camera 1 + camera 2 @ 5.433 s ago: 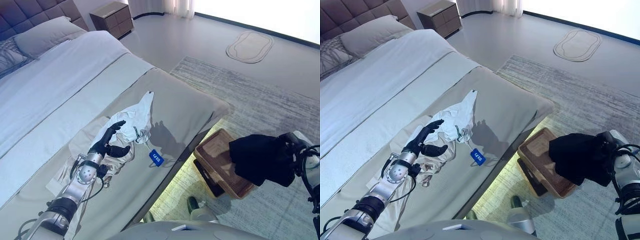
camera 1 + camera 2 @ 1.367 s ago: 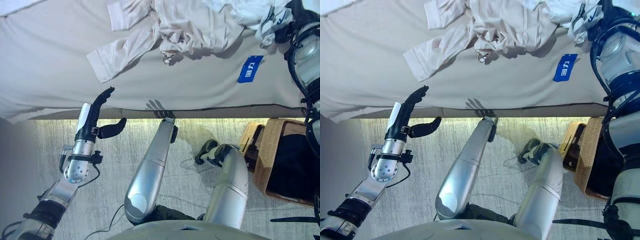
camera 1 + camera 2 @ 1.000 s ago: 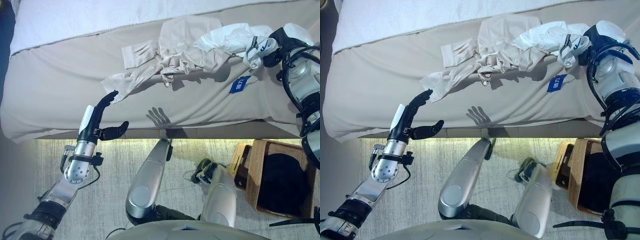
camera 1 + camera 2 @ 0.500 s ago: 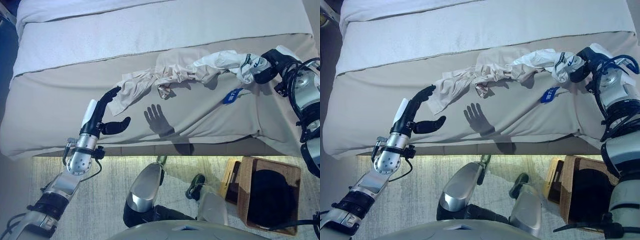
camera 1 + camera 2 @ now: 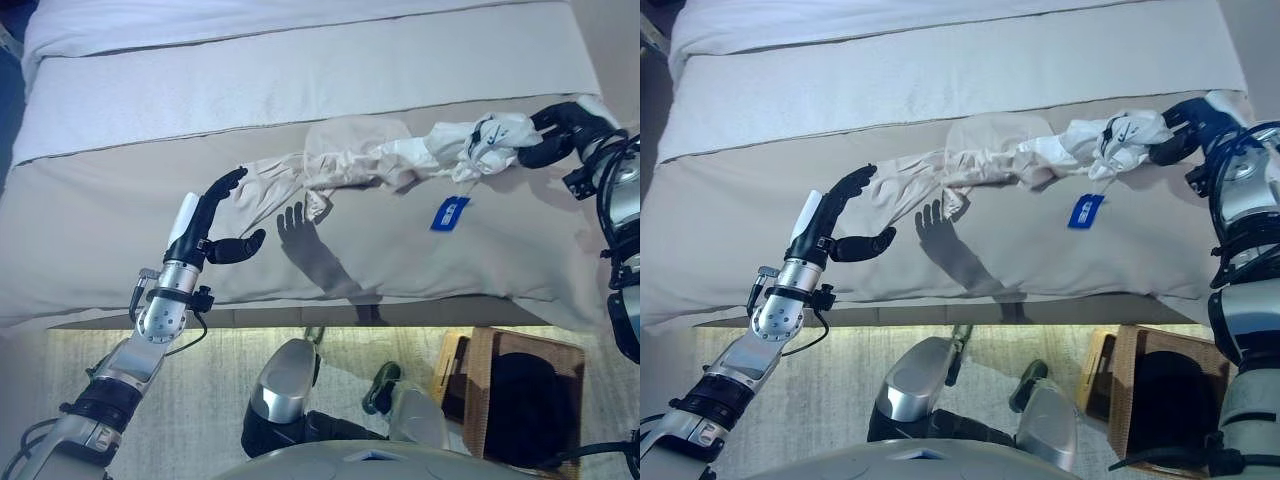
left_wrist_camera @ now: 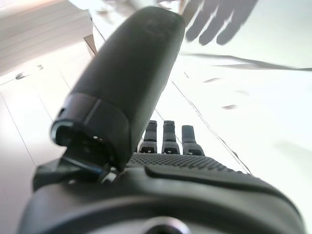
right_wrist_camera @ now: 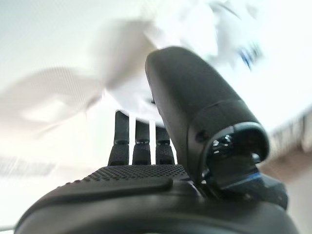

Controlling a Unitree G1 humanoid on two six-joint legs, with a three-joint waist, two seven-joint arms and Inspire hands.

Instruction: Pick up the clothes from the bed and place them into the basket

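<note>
**Clothes on the bed, one end in the right hand**

We record a white garment [image 5: 470, 140] bunched into a crumpled rope, with dark trim near its right end and a blue tag [image 5: 443, 213] hanging from it on a short cord. It joins a beige garment [image 5: 320, 165] that trails leftward in a long wrinkled strip across the grey bed cover [image 5: 120, 220]. Both lie in the upper middle of the frame, on the bed.

We note the right hand [image 5: 556, 137] at the upper right edge, its dark fingers curled onto the right end of the white garment. The right wrist view shows white cloth just past the fingers, though it is blurred there and we cannot make out the exact hold.

We note the left hand [image 5: 210, 222] at centre left, fingers straight and thumb spread, holding nothing. Its fingertips are just beside the left tip of the beige garment; we cannot tell whether they touch.

We list a wicker basket [image 5: 472, 375] at the lower right, on the rug beside the bed, with a dark garment [image 5: 520, 405] inside. The basket is cut off by the frame's lower edge.
</note>
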